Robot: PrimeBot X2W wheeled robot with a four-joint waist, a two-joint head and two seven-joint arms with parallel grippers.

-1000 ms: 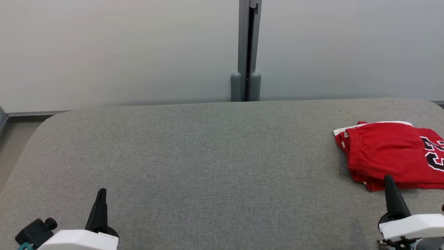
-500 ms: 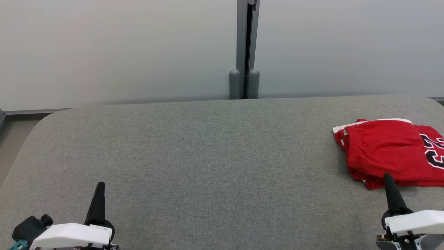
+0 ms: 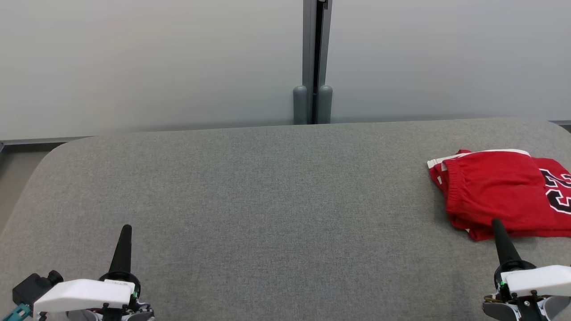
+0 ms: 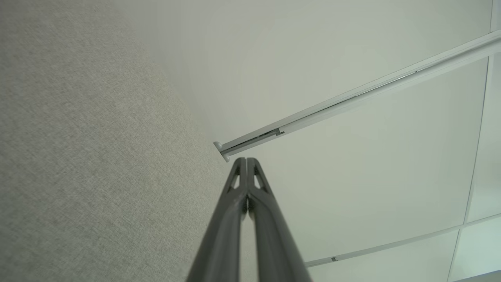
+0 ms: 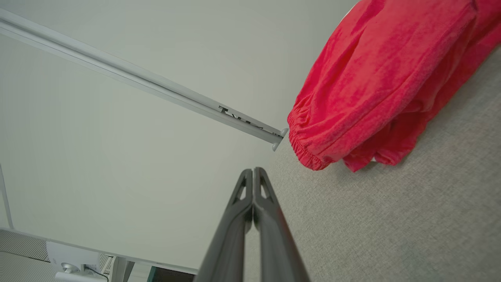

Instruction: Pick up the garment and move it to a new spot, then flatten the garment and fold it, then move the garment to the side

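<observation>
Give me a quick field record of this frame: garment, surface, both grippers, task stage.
item: garment, red, folded, white trim, black-and-white number print
location: right side of the grey table, cut off by the head view's right edge
left: left gripper shut, empty, over the table's near left
right: right gripper shut, empty, pointing at the garment's near edge, not gripping it
background: pale wall panels, grey post
stage: garment looks folded and set aside

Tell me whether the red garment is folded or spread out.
Folded: the red garment lies in a compact stack, with several layered edges showing at its left side.
</observation>
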